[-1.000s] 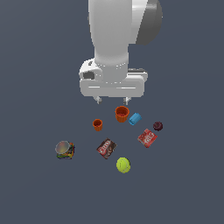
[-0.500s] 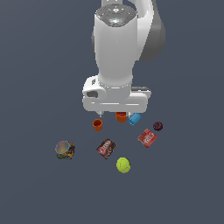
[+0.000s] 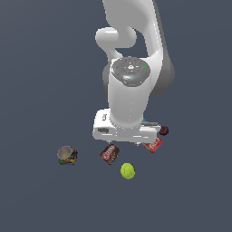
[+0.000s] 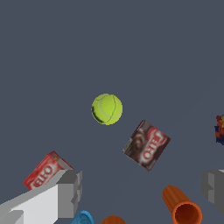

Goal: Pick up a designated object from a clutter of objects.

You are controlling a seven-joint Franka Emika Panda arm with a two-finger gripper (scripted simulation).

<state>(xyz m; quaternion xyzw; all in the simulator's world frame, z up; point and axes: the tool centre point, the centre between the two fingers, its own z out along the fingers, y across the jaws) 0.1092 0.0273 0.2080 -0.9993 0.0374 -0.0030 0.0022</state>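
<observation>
At the exterior view's left, well apart from everything else, a multicoloured can (image 3: 67,155) stands upright on the dark grey floor (image 3: 36,90); in the wrist view only a sliver of it shows at the frame edge (image 4: 220,129). Next to the right in the exterior view lies the brown-red packet (image 3: 109,153), flat and turned at an angle, just below the lower edge of the white hand housing (image 3: 122,131). The tennis ball (image 3: 128,171), yellow-green with faint pale seam lines, sits on the floor near the brown-red packet, lower in the exterior frame and slightly to its right, touching nothing; it is fully exposed and not under the arm. In the wrist view the ball (image 4: 106,109) and the brown-red packet (image 4: 146,145) are close but clearly apart. Further right in the exterior view, the red packet (image 3: 153,144) protrudes from under the hand housing, and the dark purple ball (image 3: 164,131) lies just beyond it, partly hidden by the housing. The arm body (image 3: 131,86) covers the remaining clutter in that view. The wrist view shows the gripper (image 4: 140,190) with its two grey fingers (image 4: 70,192) spread wide apart and nothing between them; it is released and above the floor, and the ball lies outside the gap. An orange cup (image 4: 181,205) stands upright within that gap, with a second orange cup (image 4: 113,219) and a blue cylinder (image 4: 83,218) cut off at the frame edge.
</observation>
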